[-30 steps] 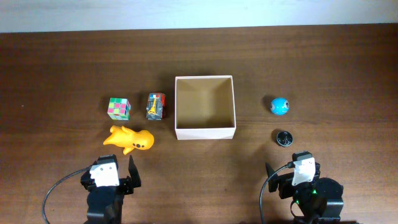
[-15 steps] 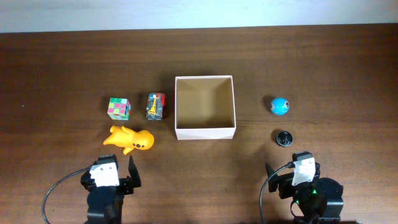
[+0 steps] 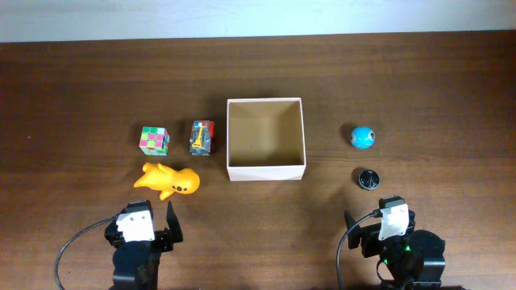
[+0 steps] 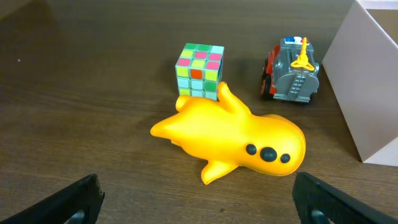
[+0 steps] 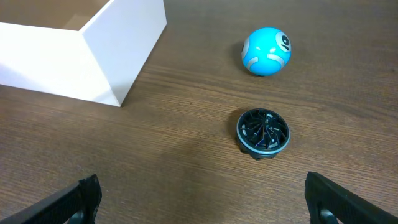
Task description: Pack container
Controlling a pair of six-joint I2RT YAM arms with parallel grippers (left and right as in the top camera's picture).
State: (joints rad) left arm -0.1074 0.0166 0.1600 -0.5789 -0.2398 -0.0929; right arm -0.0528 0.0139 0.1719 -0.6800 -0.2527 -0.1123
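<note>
Nothing is packed yet: the box (image 3: 266,172) is empty, all five toys (image 3: 169,180) lie outside it, and my left claw (image 4: 199,200) and right claw (image 5: 210,200) gape wide, holding nothing.

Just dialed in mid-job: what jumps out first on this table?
The open white box sits empty at the table's centre. Left of it lie a yellow toy, a puzzle cube and a small truck. Right of it are a blue ball and a black disc.
</note>
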